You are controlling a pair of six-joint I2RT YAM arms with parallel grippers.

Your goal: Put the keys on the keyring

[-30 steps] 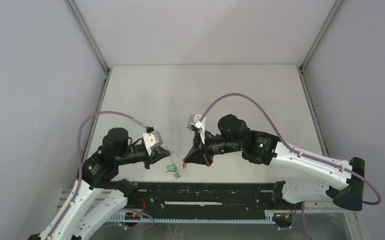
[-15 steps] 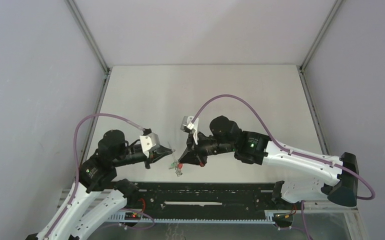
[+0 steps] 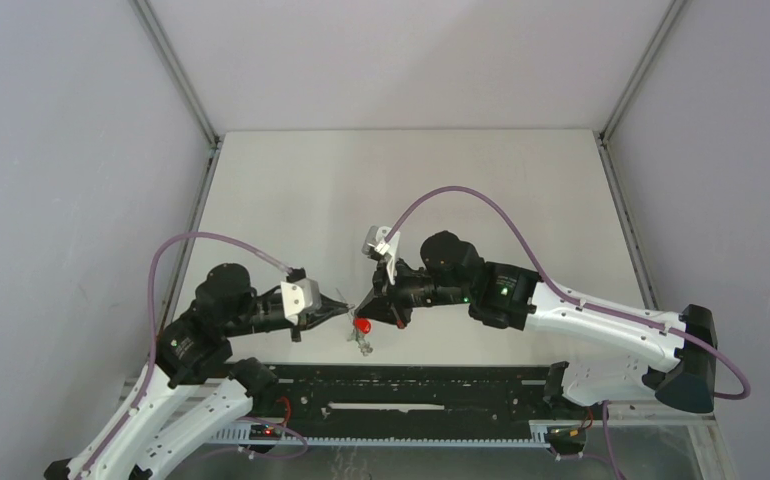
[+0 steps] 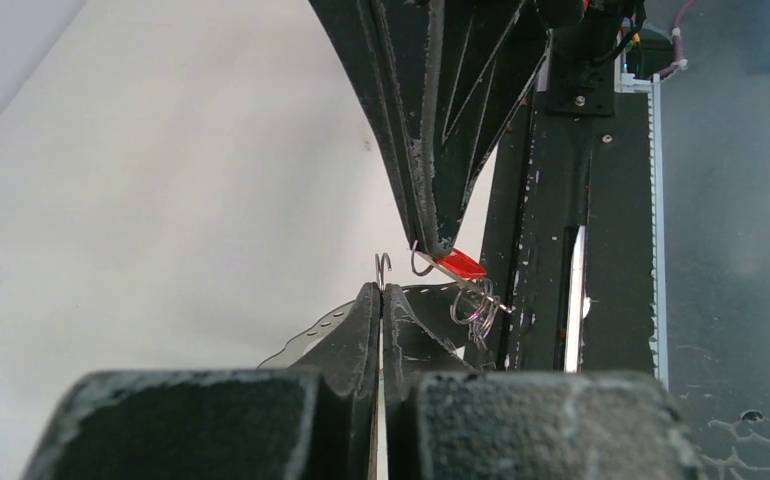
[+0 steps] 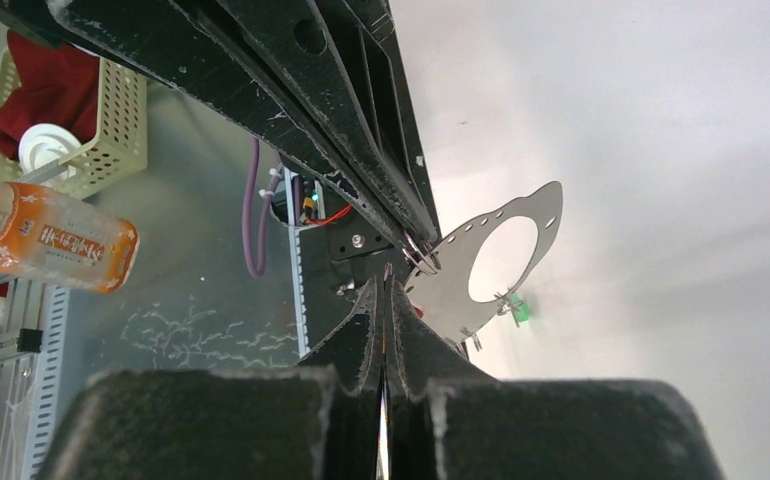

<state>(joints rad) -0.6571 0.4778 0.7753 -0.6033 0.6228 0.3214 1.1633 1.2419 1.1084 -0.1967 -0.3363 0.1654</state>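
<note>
Two keys to deal with here, and the red key (image 3: 362,325) is the one being worked. It's pinched at the tip of the right claw (image 5: 386,287), whose fingers are pressed together on it. It looks to be held well above the bench (image 3: 411,180), at about 6 o'clock on it in the top view. The green key (image 5: 518,310) is seen dangling close by, at roughly 3 o'clock of the claw tip in the right wrist view. Whether it's already on the loop can't be told. The keyring (image 4: 475,306) is bunched right beside the red head, with a thin wire end clamped in the left claw (image 4: 381,293), fingers shut tight on it.

Judging by this, the step is feeding the key's hole over that wire end. It'd be done best with tiny, slow moves. The wire should be held steady by the left side and the hole lined up before any push. Neither grip should be loosened until the key is seen sliding on. The limp loop will likely swing, so jerks are to be avoided.

Pose: both arms are stretched high and nearly level, the left in from 8 o'clock, the right from 4 o'clock, with the claw tips almost nose to nose.
</note>
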